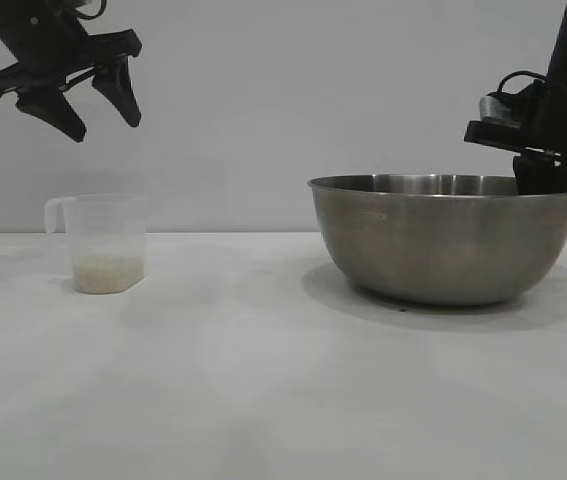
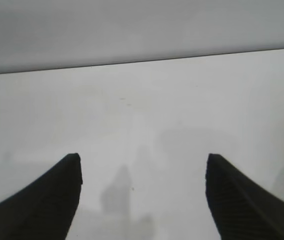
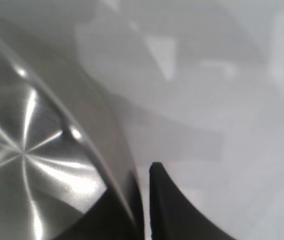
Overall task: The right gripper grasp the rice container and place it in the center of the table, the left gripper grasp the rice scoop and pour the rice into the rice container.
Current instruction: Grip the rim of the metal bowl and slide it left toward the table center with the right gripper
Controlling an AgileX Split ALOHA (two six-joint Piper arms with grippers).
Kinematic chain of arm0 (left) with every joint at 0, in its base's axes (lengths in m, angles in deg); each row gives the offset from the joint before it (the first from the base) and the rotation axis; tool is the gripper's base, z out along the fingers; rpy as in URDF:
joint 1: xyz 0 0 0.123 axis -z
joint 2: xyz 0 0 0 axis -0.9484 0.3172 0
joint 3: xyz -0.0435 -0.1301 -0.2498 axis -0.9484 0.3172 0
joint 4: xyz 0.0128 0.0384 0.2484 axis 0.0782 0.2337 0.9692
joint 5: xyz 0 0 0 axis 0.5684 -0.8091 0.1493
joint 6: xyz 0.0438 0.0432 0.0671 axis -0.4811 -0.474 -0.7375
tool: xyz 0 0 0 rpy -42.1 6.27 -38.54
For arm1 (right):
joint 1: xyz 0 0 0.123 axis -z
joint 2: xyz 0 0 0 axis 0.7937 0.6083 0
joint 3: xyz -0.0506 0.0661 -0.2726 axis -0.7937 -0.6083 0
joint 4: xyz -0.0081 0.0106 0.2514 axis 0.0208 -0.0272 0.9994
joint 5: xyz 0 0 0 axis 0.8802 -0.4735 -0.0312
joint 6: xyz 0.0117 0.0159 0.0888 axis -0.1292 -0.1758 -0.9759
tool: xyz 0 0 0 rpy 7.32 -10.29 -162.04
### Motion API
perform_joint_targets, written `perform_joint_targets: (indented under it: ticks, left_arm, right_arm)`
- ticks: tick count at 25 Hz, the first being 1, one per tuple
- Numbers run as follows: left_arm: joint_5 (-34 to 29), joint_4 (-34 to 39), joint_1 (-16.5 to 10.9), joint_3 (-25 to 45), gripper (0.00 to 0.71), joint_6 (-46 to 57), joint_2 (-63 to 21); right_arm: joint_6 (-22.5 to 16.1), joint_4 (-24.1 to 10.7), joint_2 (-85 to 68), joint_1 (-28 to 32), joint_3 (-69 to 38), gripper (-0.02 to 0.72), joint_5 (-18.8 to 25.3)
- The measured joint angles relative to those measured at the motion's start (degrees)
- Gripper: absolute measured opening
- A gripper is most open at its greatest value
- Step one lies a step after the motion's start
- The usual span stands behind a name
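Observation:
The rice container (image 1: 443,240), a wide steel bowl, stands on the white table (image 1: 263,380) at the right. My right gripper (image 1: 543,178) reaches down over its far right rim. In the right wrist view, the right gripper (image 3: 143,192) is shut on the rice container's (image 3: 31,165) thin rim, one finger inside the wall and one outside. The rice scoop (image 1: 108,240), a translucent cup with a handle, stands at the left with a low layer of rice (image 1: 106,272) in it. My left gripper (image 1: 106,128) hangs open high above the scoop, apart from it. In the left wrist view the left gripper (image 2: 143,159) holds nothing.
A plain grey wall stands behind the table. Bare white tabletop lies between the scoop and the bowl and across the whole front.

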Motion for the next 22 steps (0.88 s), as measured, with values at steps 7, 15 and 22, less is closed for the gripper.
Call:
perform_joint_targets:
  ticks: [7, 15, 22]
  left_arm:
    - [0.0, 0.0, 0.0, 0.0, 0.545, 0.0, 0.0]
    - [0.0, 0.0, 0.0, 0.0, 0.545, 0.0, 0.0]
    - [0.0, 0.0, 0.0, 0.0, 0.545, 0.0, 0.0]
  right_arm:
    - [1.7, 0.1, 0.0, -1.7, 0.0, 0.000, 1.2]
    - [2.0, 1.4, 0.0, -7.7, 0.0, 0.000, 1.7]
    - [2.2, 2.8, 0.0, -11.1, 0.0, 0.000, 1.7]
